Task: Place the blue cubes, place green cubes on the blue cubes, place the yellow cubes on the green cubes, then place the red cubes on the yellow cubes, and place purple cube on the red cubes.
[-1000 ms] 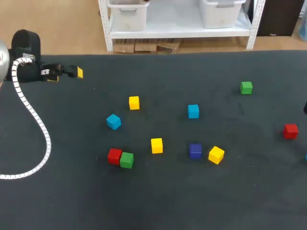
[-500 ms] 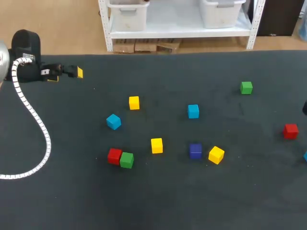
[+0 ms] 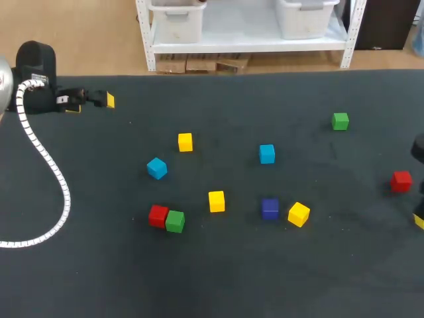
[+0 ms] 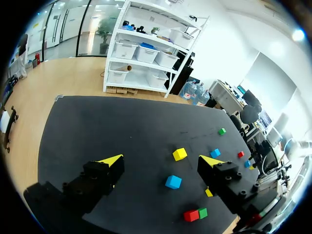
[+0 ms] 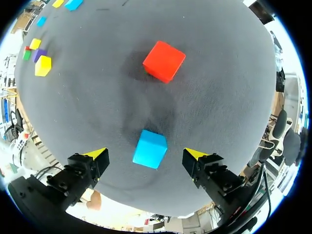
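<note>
The right wrist view shows a blue cube (image 5: 150, 148) by the table's right edge, with a red cube (image 5: 164, 61) just beyond it; from overhead that blue one is out of sight. Counting both views: three blue, three yellow, two green, two red, one purple cube (image 3: 269, 208). The right gripper (image 5: 145, 153) hangs with the blue cube between its wide-apart fingers, neither touching it; the left gripper (image 4: 161, 161), far left, is likewise spread and empty
</note>
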Controlling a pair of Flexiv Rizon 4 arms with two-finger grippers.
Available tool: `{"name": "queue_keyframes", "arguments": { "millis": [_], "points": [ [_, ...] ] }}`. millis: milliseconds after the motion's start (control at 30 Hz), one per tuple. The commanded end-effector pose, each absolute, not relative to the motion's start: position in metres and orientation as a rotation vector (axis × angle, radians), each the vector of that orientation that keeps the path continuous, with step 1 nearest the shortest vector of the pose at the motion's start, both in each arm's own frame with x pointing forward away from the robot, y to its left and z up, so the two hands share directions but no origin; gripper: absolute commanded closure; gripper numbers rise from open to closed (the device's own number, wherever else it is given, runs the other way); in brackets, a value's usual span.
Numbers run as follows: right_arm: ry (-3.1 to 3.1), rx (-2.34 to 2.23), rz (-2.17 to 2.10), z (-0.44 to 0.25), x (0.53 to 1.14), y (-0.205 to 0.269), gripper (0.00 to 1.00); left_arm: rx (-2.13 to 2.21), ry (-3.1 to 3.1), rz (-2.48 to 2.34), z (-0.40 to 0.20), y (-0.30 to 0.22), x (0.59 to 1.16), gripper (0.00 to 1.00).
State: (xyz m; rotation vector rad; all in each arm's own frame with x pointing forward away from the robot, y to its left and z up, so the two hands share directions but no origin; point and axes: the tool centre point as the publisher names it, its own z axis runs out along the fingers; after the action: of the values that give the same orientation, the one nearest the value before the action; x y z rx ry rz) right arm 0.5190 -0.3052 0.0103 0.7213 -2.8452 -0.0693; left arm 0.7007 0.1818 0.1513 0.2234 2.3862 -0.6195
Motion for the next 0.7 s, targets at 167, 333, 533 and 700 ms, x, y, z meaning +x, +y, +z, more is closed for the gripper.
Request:
{"name": "queue_keyframes", "arguments": {
  "millis": [167, 333, 533, 700],
  "points": [
    [-2.855, 0.705, -0.087, 0.004, 0.531, -0.298, 0.0, 0.229, 2.377, -0.632, 0.15, 0.184, 0.7, 0.0],
    [-2.856, 0.704, -0.094, 0.001, 0.534, -0.299, 0.09, 0.229, 2.377, -0.632, 0.15, 0.184, 0.7, 0.0],
    [-2.857, 0.688, -0.08, 0.0, 0.535, -0.306, 0.42, 0.229, 2.377, -0.632, 0.15, 0.184, 0.7, 0.0],
    [-2.859, 0.67, -0.078, 0.001, 0.533, -0.31, 0.6, 0.229, 2.377, -0.632, 0.15, 0.184, 0.7, 0.0]
  ]
}}
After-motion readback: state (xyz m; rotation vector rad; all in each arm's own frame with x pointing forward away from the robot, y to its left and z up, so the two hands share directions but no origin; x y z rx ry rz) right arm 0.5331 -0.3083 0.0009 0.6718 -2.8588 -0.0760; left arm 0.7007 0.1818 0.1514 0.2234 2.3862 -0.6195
